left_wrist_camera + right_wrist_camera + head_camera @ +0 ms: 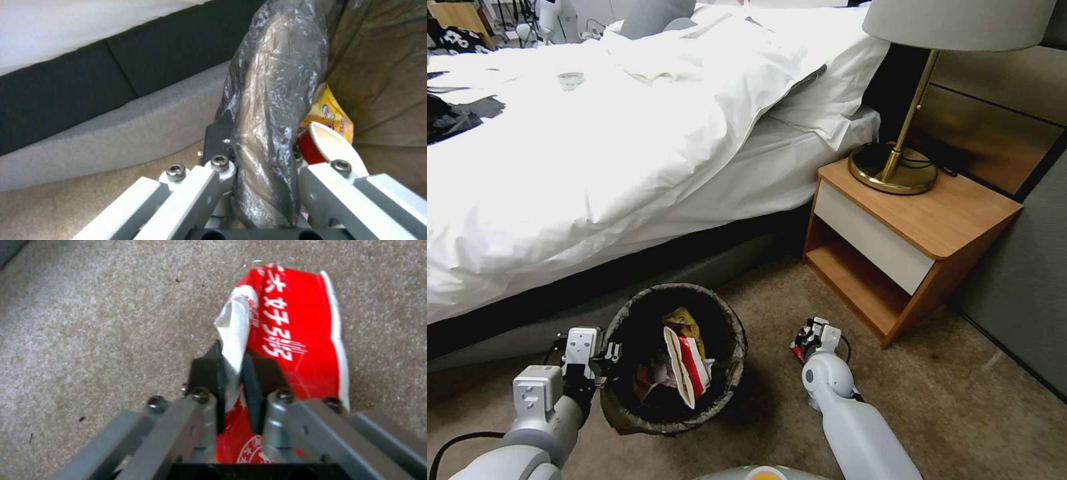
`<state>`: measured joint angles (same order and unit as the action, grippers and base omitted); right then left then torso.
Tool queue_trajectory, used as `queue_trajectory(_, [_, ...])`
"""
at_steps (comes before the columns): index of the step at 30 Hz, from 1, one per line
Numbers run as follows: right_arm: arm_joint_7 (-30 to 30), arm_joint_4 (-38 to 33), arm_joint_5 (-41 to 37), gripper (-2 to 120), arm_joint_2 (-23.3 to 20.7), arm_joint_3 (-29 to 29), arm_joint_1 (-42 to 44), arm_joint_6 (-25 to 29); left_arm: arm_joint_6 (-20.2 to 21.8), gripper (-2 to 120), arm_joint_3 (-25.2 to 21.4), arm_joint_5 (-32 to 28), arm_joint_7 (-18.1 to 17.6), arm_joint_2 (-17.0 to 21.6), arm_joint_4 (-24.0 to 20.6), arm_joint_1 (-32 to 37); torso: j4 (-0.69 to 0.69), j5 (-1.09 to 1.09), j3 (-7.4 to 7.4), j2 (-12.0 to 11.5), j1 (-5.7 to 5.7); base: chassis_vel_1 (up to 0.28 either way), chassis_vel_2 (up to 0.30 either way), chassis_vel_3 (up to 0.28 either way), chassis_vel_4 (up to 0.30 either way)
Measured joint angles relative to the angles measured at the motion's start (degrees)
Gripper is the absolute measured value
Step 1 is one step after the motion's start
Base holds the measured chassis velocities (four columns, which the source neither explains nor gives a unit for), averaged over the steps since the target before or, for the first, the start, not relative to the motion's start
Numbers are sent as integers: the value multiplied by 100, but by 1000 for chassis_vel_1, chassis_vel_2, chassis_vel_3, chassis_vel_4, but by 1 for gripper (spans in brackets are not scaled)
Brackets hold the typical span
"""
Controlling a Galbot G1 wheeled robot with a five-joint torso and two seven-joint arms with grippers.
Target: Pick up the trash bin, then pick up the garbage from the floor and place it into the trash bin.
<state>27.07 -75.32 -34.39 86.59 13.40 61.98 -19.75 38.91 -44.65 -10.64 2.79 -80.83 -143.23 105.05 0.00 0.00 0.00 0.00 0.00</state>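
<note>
Figure: I had the left pincer [602, 363] clamped on the bag-lined rim of the trash bin [672, 407], which sat by the bed [594, 167] on the floor [960, 400], so the mouth was steady and open for drops. Yellow and red-white wrappers [684, 357] already stood inside. My right pincer [231, 373] was low on the carpet between bin and nightstand [920, 227], closed on a white fold of the red wrapper [298, 336], ready for lifting. Its white lettering looked East Asian; I could not read it confidently.
</note>
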Motion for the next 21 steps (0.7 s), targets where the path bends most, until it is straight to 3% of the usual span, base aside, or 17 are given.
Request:
queue_trajectory(3, [-1, 1, 8, 0, 5, 20, 4, 13, -7, 3, 11, 0, 2, 2, 0, -15, 1, 1, 0, 0, 0, 0, 0, 0, 0])
queue_trajectory(14, [-21, -157, 97, 0, -79, 80, 82, 69, -9, 3, 18, -2, 10, -5, 0, -30, 1, 1, 0, 0, 0, 0, 0, 0, 0])
queue_trajectory(17, [-299, -507, 318, 0, -281, 138, 196, 114, -9, 3, 20, -13, 15, 10, 0, -39, 0, 2, 0, 0, 0, 0, 0, 0, 0])
queue_trajectory(20, [-717, -1648, 481, 0, -753, 220, 462, 127, -9, 3, 37, -37, 17, 21, 0, -63, 0, 0, 0, 0, 0, 0, 0, 0, 0])
queue_trajectory(21, [-717, -1648, 481, 0, -753, 220, 462, 127, -9, 3, 37, -37, 17, 21, 0, -63, 0, 0, 0, 0, 0, 0, 0, 0, 0])
